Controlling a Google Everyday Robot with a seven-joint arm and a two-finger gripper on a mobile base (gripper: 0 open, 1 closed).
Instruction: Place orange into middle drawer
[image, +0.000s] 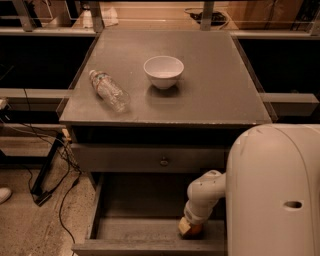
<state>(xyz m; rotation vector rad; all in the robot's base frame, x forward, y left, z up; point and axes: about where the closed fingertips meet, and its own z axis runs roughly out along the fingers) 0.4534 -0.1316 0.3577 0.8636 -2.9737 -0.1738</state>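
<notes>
The middle drawer (135, 205) is pulled open at the bottom of the cabinet, showing a bare grey floor. My white arm reaches down into its right front corner. My gripper (190, 228) is low over the drawer floor, just behind the front panel. A patch of the orange (195, 230) shows right at the gripper's tip, at or just above the floor. The wrist hides most of the fruit.
A closed grey drawer front with a small round knob (164, 161) sits above the open drawer. On the cabinet top (220, 95) stand a white bowl (163, 71) and a clear plastic bottle (109, 90) lying on its side. Cables (55, 165) trail on the floor at the left.
</notes>
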